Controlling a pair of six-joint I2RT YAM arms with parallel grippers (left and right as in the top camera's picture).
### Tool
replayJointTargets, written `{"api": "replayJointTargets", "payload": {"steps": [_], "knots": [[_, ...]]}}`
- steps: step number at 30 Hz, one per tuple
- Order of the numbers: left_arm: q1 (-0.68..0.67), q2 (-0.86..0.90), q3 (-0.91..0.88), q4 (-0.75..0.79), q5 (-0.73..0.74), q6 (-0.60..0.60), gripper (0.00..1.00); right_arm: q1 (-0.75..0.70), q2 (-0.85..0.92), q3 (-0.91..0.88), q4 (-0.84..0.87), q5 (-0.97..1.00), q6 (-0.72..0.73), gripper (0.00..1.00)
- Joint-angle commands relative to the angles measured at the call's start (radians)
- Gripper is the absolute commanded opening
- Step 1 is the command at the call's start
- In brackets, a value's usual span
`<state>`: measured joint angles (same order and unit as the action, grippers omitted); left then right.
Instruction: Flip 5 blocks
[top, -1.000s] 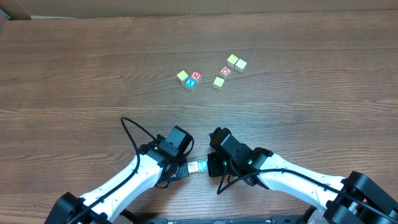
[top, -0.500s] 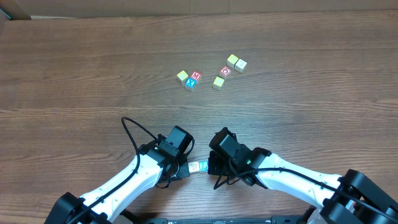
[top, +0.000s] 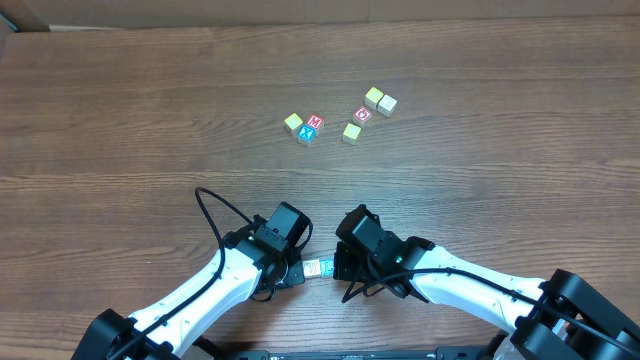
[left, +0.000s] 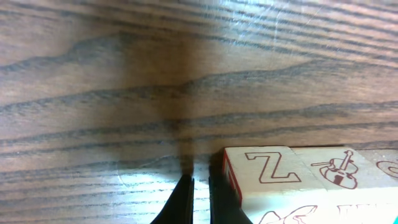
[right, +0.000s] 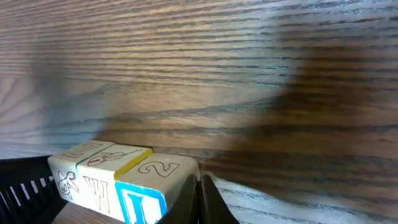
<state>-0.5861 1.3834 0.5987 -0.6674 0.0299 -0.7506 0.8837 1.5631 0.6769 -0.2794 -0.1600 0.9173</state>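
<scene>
We see both hands clenched and empty at six o'clock: the left hand (left: 200, 199) and right hand (right: 200, 200) flank a short row of blocks (top: 318, 268). More blocks (top: 352, 132) lie scattered on the table (top: 120, 120) toward twelve.

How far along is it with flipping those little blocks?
Done: unclear. A short row of pale wooden letter cubes lies between the left tool and right tool, but whether any were flipped cannot be seen. In hand: nothing; both tools are shut and empty beside that row. Left: a loose cluster of small coloured wooden cubes farther out on the brown wooden table.
</scene>
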Motion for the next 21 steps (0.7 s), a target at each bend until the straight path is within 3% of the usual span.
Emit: {"api": "replayJointTargets", "payload": {"steps": [1, 21], "knots": [[0.004, 0.008, 0.001, 0.026, 0.015, 0.017, 0.04, 0.002, 0.006, 0.024, 0.013, -0.034, 0.011, 0.04], [0.004, 0.013, 0.001, 0.135, -0.016, 0.065, 0.04, 0.004, 0.006, 0.024, 0.013, -0.071, 0.060, 0.04]]}}
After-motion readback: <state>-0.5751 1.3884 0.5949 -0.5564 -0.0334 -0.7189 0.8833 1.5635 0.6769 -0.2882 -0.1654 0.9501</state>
